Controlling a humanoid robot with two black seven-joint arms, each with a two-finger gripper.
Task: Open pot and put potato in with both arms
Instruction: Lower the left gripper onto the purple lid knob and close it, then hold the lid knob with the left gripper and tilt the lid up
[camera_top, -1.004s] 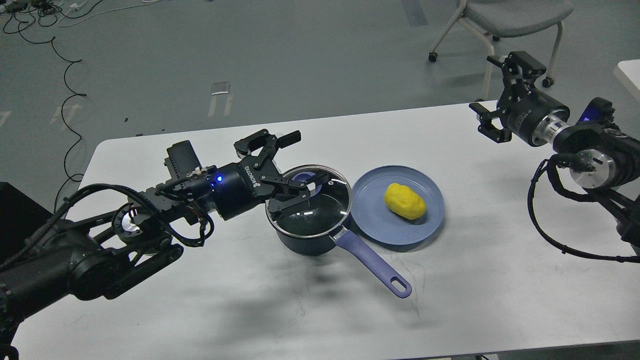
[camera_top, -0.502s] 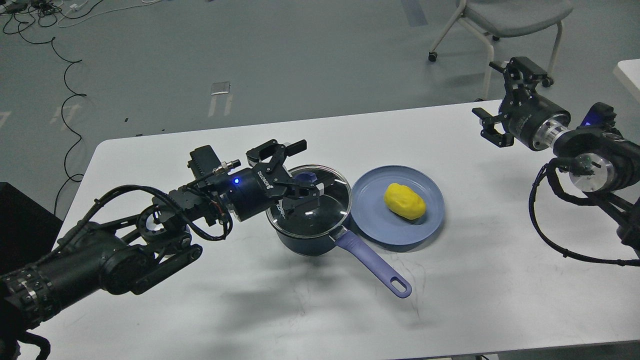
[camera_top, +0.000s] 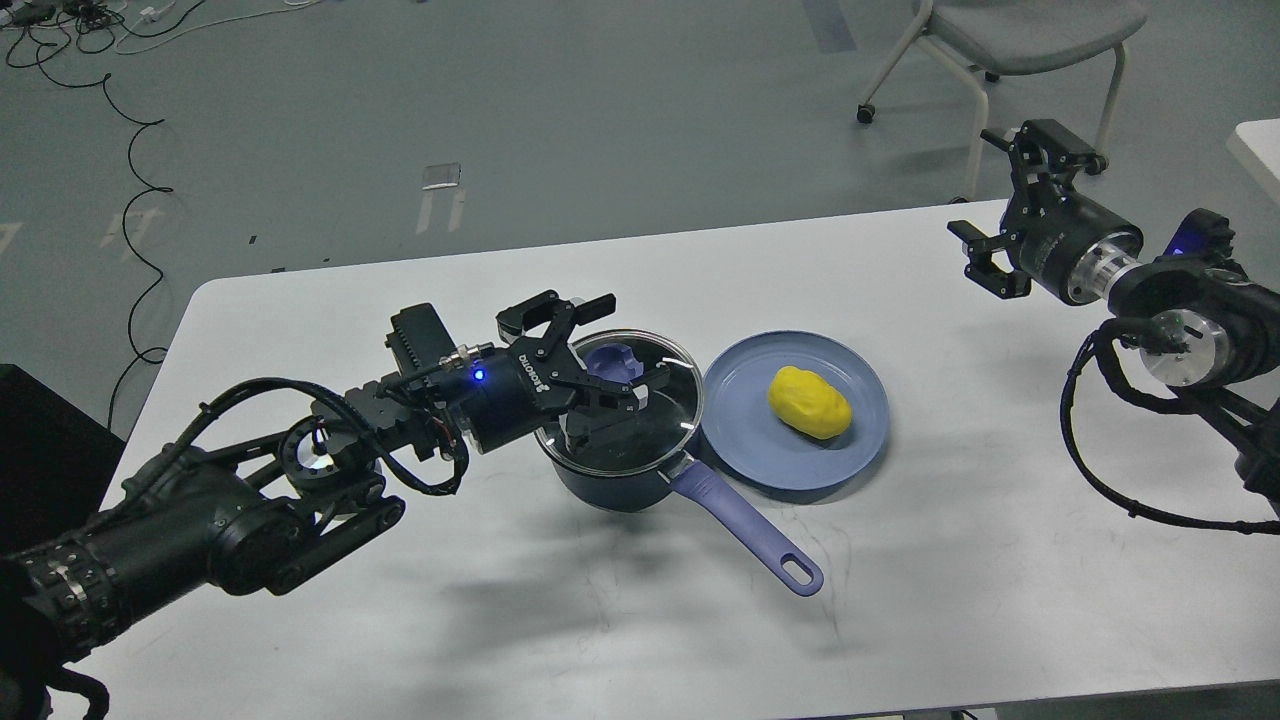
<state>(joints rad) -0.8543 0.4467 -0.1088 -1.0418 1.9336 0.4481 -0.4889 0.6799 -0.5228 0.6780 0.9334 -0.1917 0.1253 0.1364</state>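
Left claw (camera_top: 610, 345) spread wide around lid knob (camera_top: 612, 361) (wrist lettering illegible), right claw (camera_top: 1010, 205) open, potato (camera_top: 809, 401) on plate (camera_top: 740, 440)

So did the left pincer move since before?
Yes. The left pincer has dropped toward the pot lid and now straddles its knob, while the pot has stayed beside the blue plate.

Both arms are black, with thick rounded joints and loose black cables looping alongside them. The left gripper (camera_top: 608, 342) carries white lettering and a blue light; the right gripper (camera_top: 1010, 210) sits on a silver metal ring.
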